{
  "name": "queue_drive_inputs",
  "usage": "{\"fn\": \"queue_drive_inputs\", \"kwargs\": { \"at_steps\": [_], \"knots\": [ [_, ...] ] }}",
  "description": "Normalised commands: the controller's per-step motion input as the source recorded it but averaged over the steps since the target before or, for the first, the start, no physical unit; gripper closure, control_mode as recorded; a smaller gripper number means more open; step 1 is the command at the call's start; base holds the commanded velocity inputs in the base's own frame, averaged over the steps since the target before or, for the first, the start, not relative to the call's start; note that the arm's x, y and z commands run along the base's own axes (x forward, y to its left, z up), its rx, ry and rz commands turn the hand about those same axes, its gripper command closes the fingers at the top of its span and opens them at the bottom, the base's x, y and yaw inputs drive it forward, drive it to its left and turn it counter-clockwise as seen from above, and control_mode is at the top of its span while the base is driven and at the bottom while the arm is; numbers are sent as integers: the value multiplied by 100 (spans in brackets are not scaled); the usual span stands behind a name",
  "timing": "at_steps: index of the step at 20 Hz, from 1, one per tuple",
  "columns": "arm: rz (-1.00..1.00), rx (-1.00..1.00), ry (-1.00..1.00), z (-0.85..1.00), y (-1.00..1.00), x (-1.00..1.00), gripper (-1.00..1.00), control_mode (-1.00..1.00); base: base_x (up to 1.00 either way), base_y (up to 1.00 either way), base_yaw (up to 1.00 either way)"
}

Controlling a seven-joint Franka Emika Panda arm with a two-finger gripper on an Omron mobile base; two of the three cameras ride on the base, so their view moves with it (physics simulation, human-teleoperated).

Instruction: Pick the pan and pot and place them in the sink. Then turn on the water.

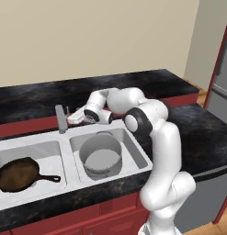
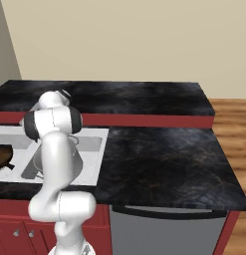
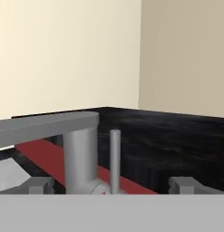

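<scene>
Two vessels already lie in the sink (image 1: 133, 151): the pan (image 1: 18, 173) in the left basin, handle pointing toward the divider, and the pot (image 1: 100, 156) upright in the right basin. Remaining item, by judgement: the water. Gripper (image 1: 72, 118) held level just right of the faucet (image 1: 61, 118) at the back rim between the basins, jaws spread wide, holding nothing. In the hand view the faucet post (image 3: 80, 158) and a thin upright lever (image 3: 114, 158) stand directly ahead between the fingertips (image 3: 40, 185), long axes vertical, spout (image 3: 45, 127) reaching off to the left. Surface: black marbled countertop (image 1: 188, 133) on red cabinets. Room: cream walls, wood floor (image 2: 234, 129), grey appliance front (image 2: 164, 234) under the counter.
</scene>
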Motion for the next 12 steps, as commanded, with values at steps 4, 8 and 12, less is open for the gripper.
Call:
{"fn": "queue_drive_inputs", "kwargs": {
  "at_steps": [4,8,12],
  "knots": [
    [-4,0,0,0,8,18,-100,-100,0,0,0],
    [-7,0,0,0,0,18,-100,-100,0,0,0],
    [-7,0,0,-2,0,22,-100,-100,0,0,0]
  ]
}}
